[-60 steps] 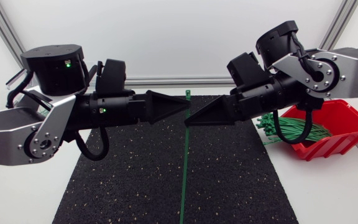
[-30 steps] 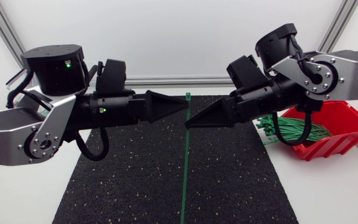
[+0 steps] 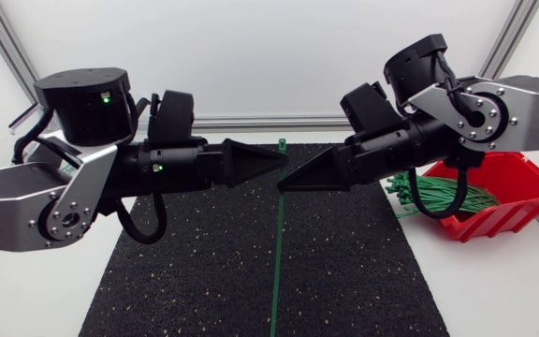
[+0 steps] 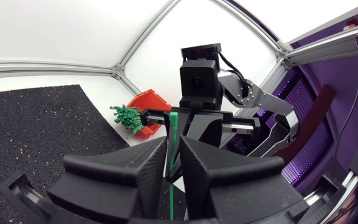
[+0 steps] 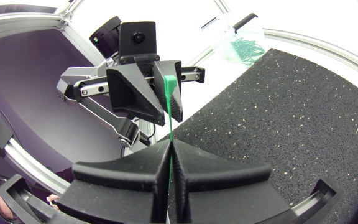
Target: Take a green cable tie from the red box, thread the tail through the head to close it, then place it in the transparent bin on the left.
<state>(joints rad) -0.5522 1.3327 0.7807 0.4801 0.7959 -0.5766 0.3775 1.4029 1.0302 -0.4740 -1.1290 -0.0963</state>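
since 1 second ago the left arm has eased a little to the right, so the left gripper (image 3: 285, 161) now pokes just past the line of the green cable tie (image 3: 277, 253). the right arm rose slightly at first and its tip has held its place since. the tie has not shifted.

the 2 grippers meet nose to nose above the middle of the black mat (image 3: 185, 271), the left one a little farther back than the right gripper (image 3: 282, 185). the right gripper is clamped on the tie: in the right wrist view its fingers are pressed together with the strap coming out between them. the strap runs on to the left gripper, where its square head shows at the tip. whether the left gripper pinches it i cannot tell. the long tail runs over the mat toward the near edge. the red box (image 3: 522, 178) sits beside the mat, partly behind the right arm, with a bundle of green ties (image 3: 438, 198) in it. the transparent bin (image 5: 241, 38), holding some green ties, stands past the mat's corner.
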